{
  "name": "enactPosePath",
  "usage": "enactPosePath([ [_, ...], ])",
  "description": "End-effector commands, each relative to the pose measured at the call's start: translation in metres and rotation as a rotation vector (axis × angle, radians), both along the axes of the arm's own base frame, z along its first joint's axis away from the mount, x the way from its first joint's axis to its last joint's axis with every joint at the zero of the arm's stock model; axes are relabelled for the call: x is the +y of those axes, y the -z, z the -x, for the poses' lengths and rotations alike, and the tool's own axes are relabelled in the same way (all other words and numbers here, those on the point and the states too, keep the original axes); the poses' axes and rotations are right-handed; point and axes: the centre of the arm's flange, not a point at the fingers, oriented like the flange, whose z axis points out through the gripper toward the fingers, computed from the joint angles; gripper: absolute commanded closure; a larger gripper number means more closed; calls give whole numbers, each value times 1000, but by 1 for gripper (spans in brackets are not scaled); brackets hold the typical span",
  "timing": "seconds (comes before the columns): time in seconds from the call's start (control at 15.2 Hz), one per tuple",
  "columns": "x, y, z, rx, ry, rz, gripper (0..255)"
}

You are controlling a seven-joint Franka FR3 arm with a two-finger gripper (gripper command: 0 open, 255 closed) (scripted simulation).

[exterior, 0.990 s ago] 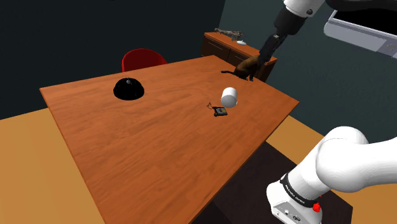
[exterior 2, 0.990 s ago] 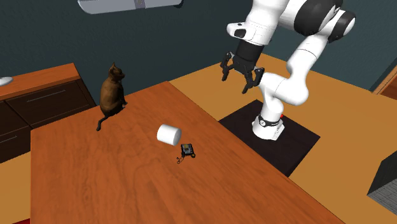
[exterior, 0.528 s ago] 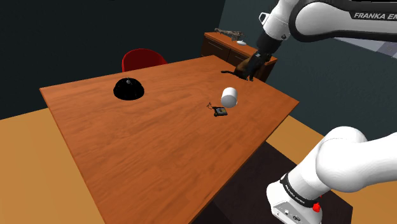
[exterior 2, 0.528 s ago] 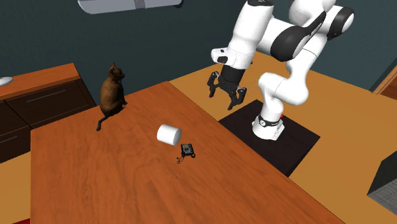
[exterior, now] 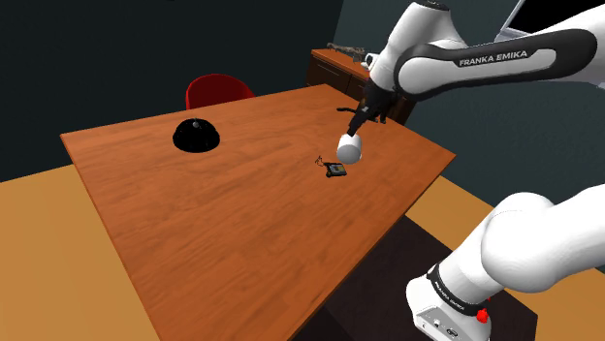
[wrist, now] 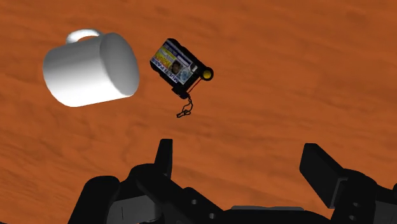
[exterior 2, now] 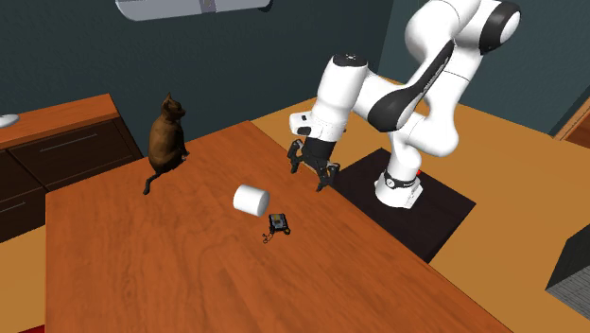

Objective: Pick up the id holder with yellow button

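Approach stage. The gripper [exterior 2: 314, 178] hung above the wooden table [exterior 2: 189, 284] with its jaws spread wide and nothing between them. The id holder [wrist: 177, 63] lay flat on the tabletop just beside a white mug [wrist: 92, 69] tipped on its side, its yellow button [wrist: 206, 74] on the end away from the mug. In the wrist view the holder sat ahead of the fingers [wrist: 164, 151], offset toward the mug-side finger, its long axis oblique to the line joining the fingertips. The descent would probably require a sideways shift and a wrist turn.
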Motion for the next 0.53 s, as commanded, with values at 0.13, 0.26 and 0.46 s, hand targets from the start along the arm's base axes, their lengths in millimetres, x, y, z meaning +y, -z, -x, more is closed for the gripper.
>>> enactPosePath([
  [0.13, -13, 47, -24, -2, -25, 3, 0],
  [0.26, -19, 70, -37, -1, -37, 5, 0],
  [0.46, -26, 103, -56, -1, -55, 7, 0],
])
